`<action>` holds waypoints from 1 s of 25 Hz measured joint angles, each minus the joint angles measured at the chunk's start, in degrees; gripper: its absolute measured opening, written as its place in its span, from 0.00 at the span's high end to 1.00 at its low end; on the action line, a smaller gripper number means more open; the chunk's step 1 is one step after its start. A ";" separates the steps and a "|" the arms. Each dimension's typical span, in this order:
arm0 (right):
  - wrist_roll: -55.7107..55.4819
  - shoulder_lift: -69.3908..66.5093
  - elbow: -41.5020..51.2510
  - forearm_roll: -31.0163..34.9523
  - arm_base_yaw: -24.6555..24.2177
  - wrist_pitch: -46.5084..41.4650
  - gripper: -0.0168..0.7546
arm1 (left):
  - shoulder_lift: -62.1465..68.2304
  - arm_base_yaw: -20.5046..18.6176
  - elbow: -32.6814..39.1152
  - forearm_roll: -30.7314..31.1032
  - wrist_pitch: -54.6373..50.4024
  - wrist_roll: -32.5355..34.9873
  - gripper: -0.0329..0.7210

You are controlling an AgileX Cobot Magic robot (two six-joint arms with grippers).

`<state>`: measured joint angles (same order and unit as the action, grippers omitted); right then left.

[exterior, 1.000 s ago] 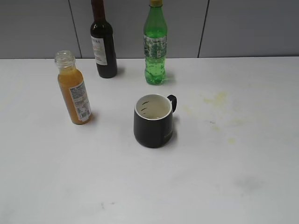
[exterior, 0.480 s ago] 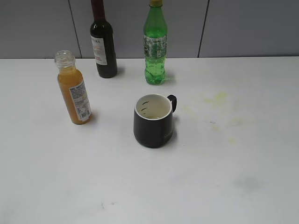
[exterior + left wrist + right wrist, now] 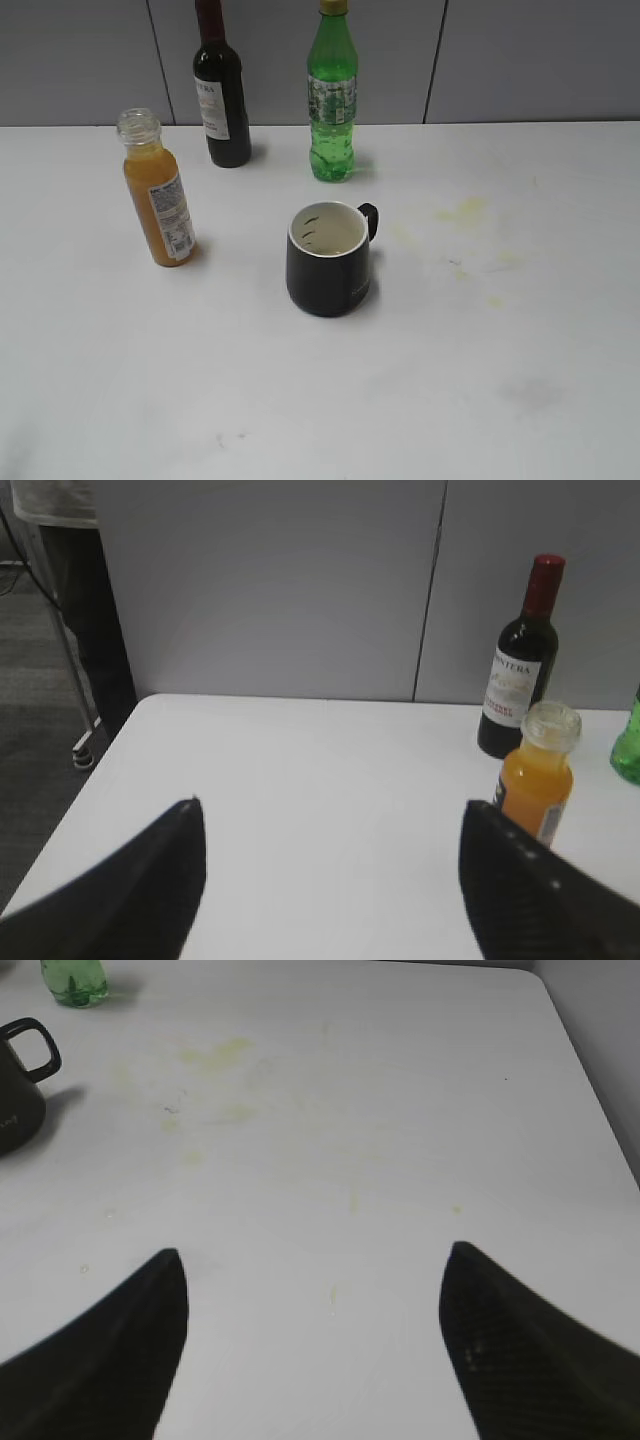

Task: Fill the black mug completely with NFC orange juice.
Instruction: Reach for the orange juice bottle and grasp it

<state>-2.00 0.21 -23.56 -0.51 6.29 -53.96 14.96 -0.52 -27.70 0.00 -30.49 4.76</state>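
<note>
The black mug [image 3: 328, 262] stands upright mid-table, white inside, handle to the back right; no liquid shows in it. It also shows at the left edge of the right wrist view [image 3: 20, 1080]. The NFC orange juice bottle [image 3: 157, 193], capless with a white label, stands upright to the mug's left; it also shows in the left wrist view [image 3: 538, 775]. My left gripper [image 3: 330, 805] is open and empty, the juice bottle just beyond its right finger. My right gripper [image 3: 315, 1252] is open and empty over bare table right of the mug. Neither gripper shows in the exterior view.
A dark wine bottle [image 3: 221, 90] and a green soda bottle [image 3: 332, 95] stand at the back by the grey wall. Yellowish stains [image 3: 465, 212] mark the white table [image 3: 450, 400] right of the mug. The table's left edge [image 3: 70, 810] and right edge [image 3: 590, 1080] show.
</note>
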 joint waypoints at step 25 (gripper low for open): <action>0.00 0.00 0.00 0.00 -0.10 0.00 0.21 | 61.61 17.49 12.28 0.00 71.08 -0.01 0.17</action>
<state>-2.00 0.21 -23.56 -0.51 6.19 -53.96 76.57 16.97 -15.42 0.00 40.59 4.76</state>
